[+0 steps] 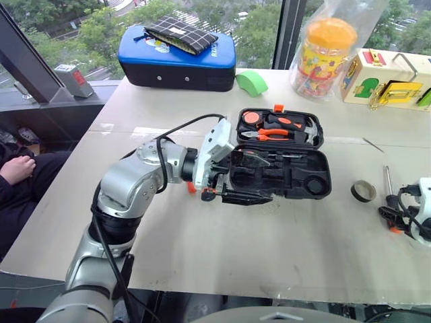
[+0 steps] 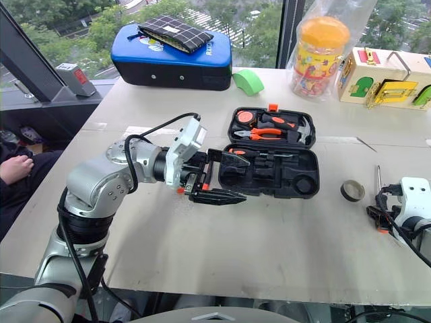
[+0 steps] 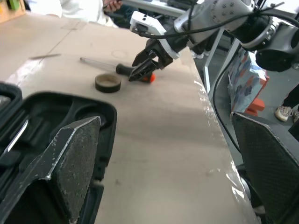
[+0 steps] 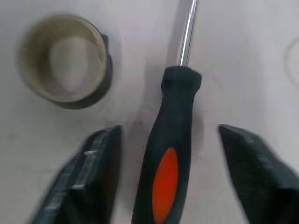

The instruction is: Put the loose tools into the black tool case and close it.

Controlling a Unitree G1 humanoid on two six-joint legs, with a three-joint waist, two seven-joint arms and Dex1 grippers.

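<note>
**Right wrist view: screwdriver between spread fingers**

Right wrist view showed the screwdriver (image 4: 170, 154) lying flat on the table (image 1: 222, 249), beside the tape roll (image 4: 65, 60), well right of the open black tool case (image 1: 283, 158). It looked stiff and light, its steel shaft probably slippery; the thick handle seemed the best hold. The right gripper (image 4: 166, 177) straddled that handle, fingers spread. The left gripper (image 1: 236, 195) stood open and empty at the case.

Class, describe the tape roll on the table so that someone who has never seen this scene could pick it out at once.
Start at the open black tool case in the middle of the table, then look to its right. There the tape roll lies flat, apart from the case, with a screwdriver beside it. It is the one small dark ring with a pale inner core; its neighbour is long, with a steel shaft.
</note>
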